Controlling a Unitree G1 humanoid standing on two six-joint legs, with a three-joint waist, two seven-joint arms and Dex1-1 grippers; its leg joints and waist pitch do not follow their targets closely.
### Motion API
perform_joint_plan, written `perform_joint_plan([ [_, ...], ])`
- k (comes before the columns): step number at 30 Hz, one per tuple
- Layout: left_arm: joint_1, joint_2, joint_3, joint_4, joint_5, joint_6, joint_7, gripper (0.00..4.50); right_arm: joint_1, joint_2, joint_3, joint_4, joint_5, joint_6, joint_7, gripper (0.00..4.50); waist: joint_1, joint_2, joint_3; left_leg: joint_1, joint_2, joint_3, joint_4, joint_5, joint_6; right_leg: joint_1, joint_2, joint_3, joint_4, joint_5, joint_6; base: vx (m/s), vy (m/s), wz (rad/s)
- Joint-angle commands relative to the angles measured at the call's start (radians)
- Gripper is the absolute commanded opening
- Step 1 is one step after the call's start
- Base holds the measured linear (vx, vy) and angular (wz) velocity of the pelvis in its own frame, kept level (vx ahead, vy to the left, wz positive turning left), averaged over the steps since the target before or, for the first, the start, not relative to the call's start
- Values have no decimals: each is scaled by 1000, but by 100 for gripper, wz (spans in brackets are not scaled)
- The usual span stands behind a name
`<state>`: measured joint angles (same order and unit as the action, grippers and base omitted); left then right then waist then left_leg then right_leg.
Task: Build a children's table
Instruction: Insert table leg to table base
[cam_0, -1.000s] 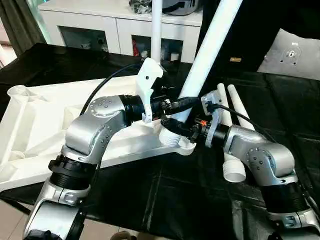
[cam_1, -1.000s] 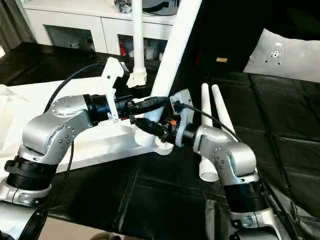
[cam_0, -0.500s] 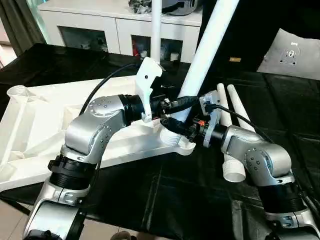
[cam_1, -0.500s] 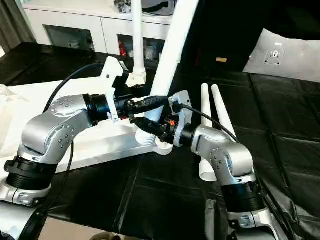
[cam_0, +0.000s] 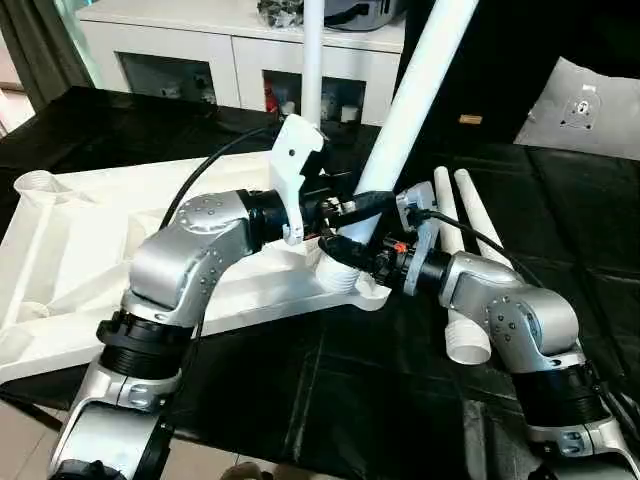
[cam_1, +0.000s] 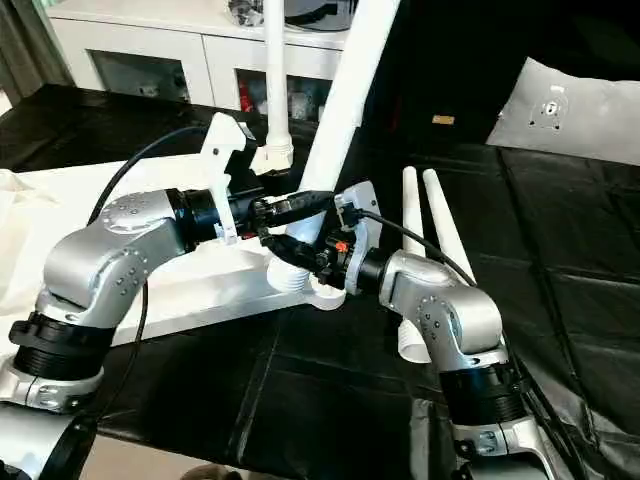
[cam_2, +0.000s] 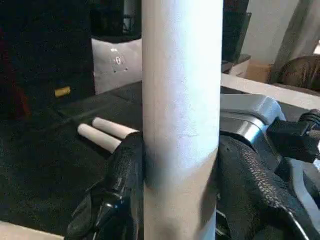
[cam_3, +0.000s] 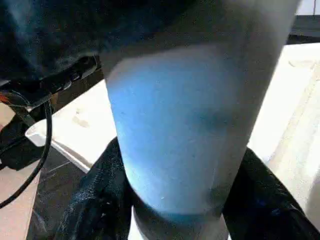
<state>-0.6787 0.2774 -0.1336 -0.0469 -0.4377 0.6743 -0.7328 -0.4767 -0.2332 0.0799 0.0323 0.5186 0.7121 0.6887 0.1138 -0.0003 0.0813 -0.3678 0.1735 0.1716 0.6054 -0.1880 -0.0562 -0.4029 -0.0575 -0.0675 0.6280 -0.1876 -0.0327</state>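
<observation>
Change since a second ago: right gripper had slid a little further in along the base of the tilted leg and its fingers had drawn closer around it; left gripper and the leg itself had kept their places.
Left gripper: two black fingers pressed on either side of the tilted leg — pinching it, seen plainly from the left wrist.
Right gripper: black fingers on both sides of the same leg, lower down, just above the corner socket; they looked to be touching it.
Table top: white, lying upside down on the black-covered surface, ribbed underside up, reaching from the near left toward the centre; its right corner lay just beneath both grippers.
Tilted leg: foot in or at the corner socket, leaning up and to the right.
Second leg: a slimmer one stood upright at the top's far corner.
Spare legs: two lay side by side on the black cover, just beyond the right gripper and wrist, a narrow gap between them.
Open room: bare black cover to the right and in front; white cabinet stood behind.
Hidden or cut off: both standing legs' upper ends ran off the frame — whether the tilted leg was fully seated in the socket could not be told, as the grippers covered the joint.
</observation>
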Motion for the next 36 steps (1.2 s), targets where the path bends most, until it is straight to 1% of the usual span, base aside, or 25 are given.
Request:
perform_joint_plan([
  [1, -3, 0, -4, -55, -47, 17, -34, 256, -11, -3, -38, 17, 1, 4, -20, 194, 4, -3, -91, 3, 46, -16, -58, -67, 8, 63, -86, 54, -72, -170, -161, 0, 0, 0],
  [2, -2, 2, -4, -58, -49, 19, -38, 256, -10, -1, -41, 16, 7, 8, -19, 194, 5, -4, -90, 3, 46, -16, -58, -67, 6, 63, -86, 54, -72, -173, -161, 0, 0, 0],
  [4, -1, 4, -4, -59, -48, 18, -39, 295, -9, 0, -42, 14, 10, 10, -20, 194, 5, -3, -91, 3, 45, -16, -58, -66, 7, 63, -85, 54, -71, -168, -161, 0, 0, 0],
  [5, -1, -1, 2, -54, -46, 18, -33, 301, -3, 3, -35, 11, -7, -24, -20, 194, 5, -3, -91, 2, 46, -16, -58, -67, 7, 63, -85, 54, -71, -166, -161, 0, 0, 0],
  [7, -3, -5, 10, -48, -47, 20, -26, 310, -2, 21, -47, 13, -17, -43, -57, 194, 5, -3, -90, 2, 46, -16, -58, -70, 3, 62, -86, 54, -73, -172, -158, 0, 0, 0],
  [8, -3, -5, 11, -48, -47, 20, -26, 324, -2, 22, -48, 13, -17, -44, -59, 193, 4, -3, -90, 2, 45, -16, -59, -69, 1, 62, -85, 54, -72, -173, -158, 0, 0, 0],
  [9, -3, -4, 13, -45, -45, 19, -25, 344, -4, 28, -52, 14, -16, -42, -69, 193, 5, 0, -91, 3, 45, -17, -59, -72, 0, 62, -86, 54, -72, -178, -157, 0, 0, 0],
  [12, -3, -2, 14, -45, -45, 20, -24, 354, -6, 30, -54, 15, -15, -39, -74, 193, 6, 0, -91, 5, 46, -16, -59, -73, -5, 60, -85, 55, -72, -170, -160, 0, 0, 0],
  [13, 2, -3, 23, -44, -52, 20, -25, 381, -6, 22, -47, 18, -23, -42, -70, 193, 6, 1, -91, 5, 45, -16, -59, -73, -6, 61, -85, 54, -71, -168, -161, 0, 0, 0],
  [14, 6, -3, 29, -43, -58, 21, -26, 389, -7, 16, -42, 20, -28, -44, -67, 193, 5, -1, -91, 3, 44, -16, -59, -72, -5, 64, -84, 54, -71, -161, -161, 0, 0, 0],
  [16, 13, -13, 48, -38, -78, 17, -29, 400, -5, 11, -40, 23, -31, -46, -64, 193, 5, -2, -91, 1, 44, -16, -58, -69, -4, 65, -85, 55, -70, -156, -161, 0, 0, 0],
  [18, 36, -28, 74, -38, -136, 11, -72, 411, 0, 3, -34, 35, -41, -61, -55, 193, 6, -2, -92, 1, 43, -15, -57, -66, 0, 66, -86, 54, -71, -154, -165, 0, 0, 0],
  [19, 47, -36, 84, -41, -163, 13, -92, 430, 2, 0, -30, 38, -47, -68, -51, 193, 6, -3, -91, 0, 42, -15, -57, -66, 1, 66, -86, 54, -71, -158, -166, 0, 0, 0],
  [20, 55, -42, 89, -43, -183, 15, -108, 437, 4, -1, -26, 38, -51, -73, -47, 193, 6, -3, -91, -1, 43, -14, -57, -67, 0, 66, -86, 54, -71, -161, -169, 0, 0, 0],
  [22, 59, -48, 95, -41, -190, 15, -108, 444, 5, -1, -24, 36, -52, -74, -45, 193, 5, -2, -91, 2, 44, -14, -58, -74, 2, 63, -85, 54, -72, -164, -169, 0, 0, 0],
  [23, 60, -66, 115, -14, -181, -6, -78, 448, 10, 1, -17, 20, -47, -73, -34, 193, 4, 1, -90, 1, 43, -15, -57, -81, 4, 64, -83, 54, -72, -168, -169, 0, 0, 0],
  [24, 59, -74, 125, 5, -171, -22, -56, 450, 13, 2, -14, 12, -44, -72, -28, 193, 5, -1, -89, 1, 44, -15, -58, -92, 6, 66, -85, 53, -78, -183, -162, 0, 0, 0],
  [26, 56, -81, 134, 19, -162, -36, -38, 450, 15, 2, -11, 5, -40, -71, -22, 193, 4, -2, -89, 2, 44, -16, -59, -95, 8, 66, -84, 53, -79, -197, -154, 0, 0, 0],
  [27, 38, -113, 196, 65, -176, -69, 20, 450, 20, 0, -8, -6, -32, -69, -10, 193, 4, -1, -89, 3, 44, -16, -59, -97, 6, 64, -83, 53, -79, -201, -149, 0, 0, 0],
  [28, 36, -115, 201, 68, -178, -70, 25, 450, 20, 0, -8, -6, -32, -69, -9, 193, 3, -2, -89, 2, 43, -15, -58, -97, 7, 66, -82, 53, -80, -197, -149, 0, 0, 0],
  [30, -1, -149, 295, 138, -219, -101, 102, 450, 24, -2, -4, -12, -28, -70, 5, 193, 5, -3, -89, 2, 42, -17, -58, -110, 5, 66, -83, 52, -82, -213, -141, 0, 0, 0],
  [31, -7, -152, 307, 147, -225, -106, 112, 450, 24, -2, -4, -12, -28, -70, 7, 193, 7, 7, -90, 3, 42, -19, -57, -112, 3, 66, -85, 52, -81, -215, -141, 0, 0, 0],
  [32, -29, -152, 333, 188, -216, -123, 157, 450, 25, -2, -2, -13, -29, -72, 10, 193, 5, 3, -90, 3, 40, -17, -57, -115, 5, 65, -81, 51, -87, -218, -134, 0, 0, 0],
  [34, -58, -145, 349, 245, -183, -141, 216, 450, 24, -2, -2, -12, -32, -75, 16, 193, 6, 3, -91, 4, 43, -20, -59, -117, 3, 65, -82, 51, -82, -204, -133, 0, 0, 0],
  [36, -74, -127, 310, 286, -114, -145, 244, 450, 21, -2, -1, -8, -34, -78, 19, 193, 5, 1, -91, 5, 44, -21, -60, -112, 7, 63, -81, 51, -82, -195, -124, 0, 0, 0],
])
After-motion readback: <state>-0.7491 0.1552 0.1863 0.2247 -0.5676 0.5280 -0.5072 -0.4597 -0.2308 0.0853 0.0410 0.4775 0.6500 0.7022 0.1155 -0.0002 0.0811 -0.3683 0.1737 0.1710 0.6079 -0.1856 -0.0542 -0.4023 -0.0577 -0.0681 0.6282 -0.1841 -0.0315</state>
